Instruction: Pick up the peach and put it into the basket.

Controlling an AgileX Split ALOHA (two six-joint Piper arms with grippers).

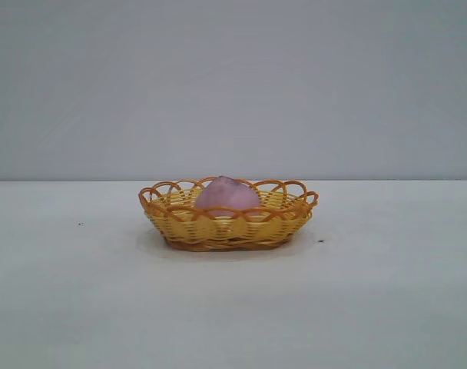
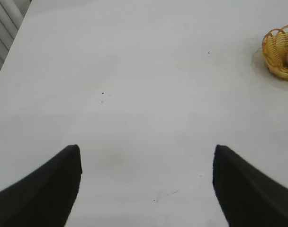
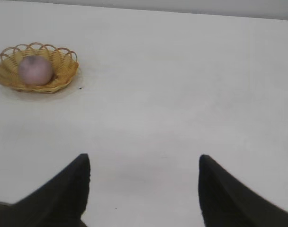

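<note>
Inside the wicker basket (image 1: pixel 227 227) your peach (image 1: pixel 227 194) already sits (light, matte, likely grippy; pinch its widest part), the left gripper (image 2: pixel 146 165) and right gripper (image 3: pixel 144 172) spread, holding nothing.

The basket (image 1: pixel 227 219) is woven wicker; the peach (image 1: pixel 227 194) inside looks matt, on a smooth matt table (image 1: pixel 372 300).

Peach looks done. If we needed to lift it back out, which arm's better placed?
Right, marginally. The peach sits in the basket, which shows whole in the right wrist view; the left wrist view catches only its edge. Both the right gripper and left gripper are open, over bare table.
</note>
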